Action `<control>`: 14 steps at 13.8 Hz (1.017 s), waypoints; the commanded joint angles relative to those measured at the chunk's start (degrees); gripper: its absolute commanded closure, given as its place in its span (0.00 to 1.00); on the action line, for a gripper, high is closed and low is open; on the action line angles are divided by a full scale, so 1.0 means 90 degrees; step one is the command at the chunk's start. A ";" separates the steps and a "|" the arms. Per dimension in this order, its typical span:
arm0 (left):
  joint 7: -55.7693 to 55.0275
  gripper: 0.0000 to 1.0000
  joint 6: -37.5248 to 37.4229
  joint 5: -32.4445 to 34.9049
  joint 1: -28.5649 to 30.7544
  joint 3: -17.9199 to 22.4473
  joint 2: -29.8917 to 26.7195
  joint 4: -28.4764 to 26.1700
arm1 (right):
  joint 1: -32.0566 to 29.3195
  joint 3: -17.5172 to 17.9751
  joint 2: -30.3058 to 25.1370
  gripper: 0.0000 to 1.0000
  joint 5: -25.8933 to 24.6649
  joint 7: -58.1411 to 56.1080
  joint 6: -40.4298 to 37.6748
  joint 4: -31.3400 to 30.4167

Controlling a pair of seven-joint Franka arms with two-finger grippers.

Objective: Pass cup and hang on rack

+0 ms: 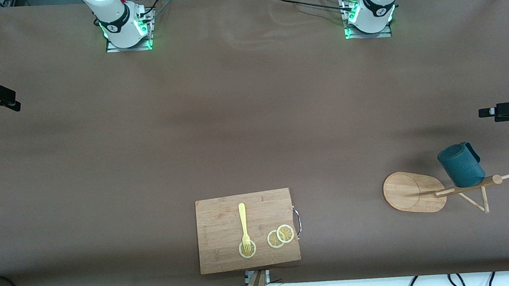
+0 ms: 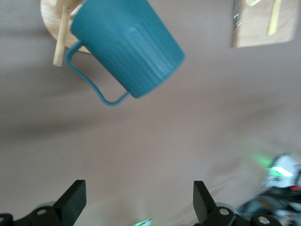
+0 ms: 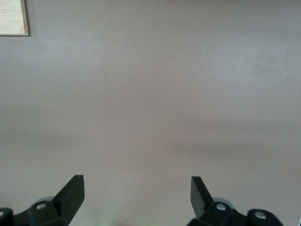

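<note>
The dark teal ribbed cup [image 1: 460, 165] sits with its mouth over a peg of the bamboo rack [image 1: 410, 192], at the left arm's end of the table. In the left wrist view the cup [image 2: 127, 47] sits tilted over a thin peg [image 2: 59, 42], with the rack's oval base [image 2: 47, 19] under it. My left gripper [image 2: 138, 193] is open and empty, apart from the cup and over bare table. My right gripper [image 3: 136, 186] is open and empty over bare table. Both grippers show at the sides of the front view.
A rectangular wooden cutting board [image 1: 247, 231] lies near the front edge with a yellow fork [image 1: 243, 225] and lemon slices [image 1: 281, 236] on it. It also shows in the left wrist view [image 2: 256, 33] and, as a corner, in the right wrist view [image 3: 11, 19].
</note>
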 commanded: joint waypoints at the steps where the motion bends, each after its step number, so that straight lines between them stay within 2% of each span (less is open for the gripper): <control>1: -0.0698 0.00 0.0068 0.1281 -0.1130 0.0120 -0.0458 -0.0231 | -0.0023 0.0010 0.0047 0.00 0.0064 0.0018 -0.0034 0.0133; 3: -0.0956 0.00 0.0184 0.2064 -0.1883 0.0110 -0.0605 -0.0308 | -0.0023 0.0010 0.0047 0.00 0.0064 0.0018 -0.0034 0.0133; 4: -0.0956 0.00 0.0543 0.2202 -0.2109 0.0110 -0.0702 -0.0454 | -0.0023 0.0010 0.0047 0.00 0.0064 0.0018 -0.0034 0.0133; 6: -0.0908 0.00 0.1314 0.2233 -0.2218 0.0033 -0.1179 -0.1174 | -0.0033 0.0010 0.0047 0.00 0.0064 0.0008 -0.0034 0.0133; 7: -0.0868 0.00 0.1695 0.2214 -0.2209 0.0003 -0.1481 -0.1690 | -0.0023 0.0010 0.0047 0.00 0.0064 0.0008 -0.0034 0.0133; 10: -0.0917 0.00 0.3208 0.2116 -0.2199 -0.0017 -0.2770 -0.3847 | -0.0033 0.0010 0.0047 0.00 0.0064 0.0008 -0.0034 0.0133; 11: -0.0946 0.00 0.3338 0.2029 -0.2199 -0.0017 -0.2976 -0.4115 | -0.0033 0.0010 0.0047 0.00 0.0064 0.0008 -0.0034 0.0133; 14: -0.1237 0.00 0.3232 0.2018 -0.2276 0.0021 -0.3046 -0.3757 | -0.0033 0.0010 0.0047 0.00 0.0064 0.0008 -0.0034 0.0133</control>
